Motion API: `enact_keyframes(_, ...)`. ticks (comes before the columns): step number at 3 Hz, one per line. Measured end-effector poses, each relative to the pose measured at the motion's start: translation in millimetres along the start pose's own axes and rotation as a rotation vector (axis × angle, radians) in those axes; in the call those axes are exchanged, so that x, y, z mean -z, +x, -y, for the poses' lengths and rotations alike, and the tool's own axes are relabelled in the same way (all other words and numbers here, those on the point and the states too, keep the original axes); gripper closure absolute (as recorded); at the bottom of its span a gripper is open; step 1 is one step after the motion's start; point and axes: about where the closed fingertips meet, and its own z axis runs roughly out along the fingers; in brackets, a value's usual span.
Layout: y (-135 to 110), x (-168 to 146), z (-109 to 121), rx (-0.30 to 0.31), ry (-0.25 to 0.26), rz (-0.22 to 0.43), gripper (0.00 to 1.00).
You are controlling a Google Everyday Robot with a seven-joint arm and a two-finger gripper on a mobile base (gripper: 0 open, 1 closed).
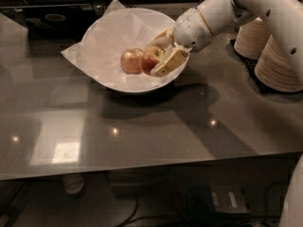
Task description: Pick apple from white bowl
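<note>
The white bowl (109, 32), wide and lined with crinkled white paper, stands at the back middle of the dark table. Two apples lie in it. The apple (149, 56), red with a yellowish patch, sits on the right between my fingers. A more evenly red-orange apple (130, 60) lies just left of it, touching it. My gripper (156, 58) reaches in over the bowl's right rim from the upper right. One beige finger (168, 63) lies against the apple's near right side and the other behind it. The gripper is shut on the apple.
Stacks of beige paper dishes (279, 63) stand on the right, close behind my arm (213, 13). The glossy dark table (142, 126) stretches toward the front edge. A dark shelf with a tape roll (55, 17) runs behind the bowl.
</note>
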Motion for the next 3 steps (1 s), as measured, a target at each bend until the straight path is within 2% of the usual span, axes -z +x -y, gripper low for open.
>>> enact_keyframes(2,-41,48,-3,0.084,0.077,0.092,1.00)
enact_keyframes(3,-42,48,-2,0.085,0.079,0.094,1.00)
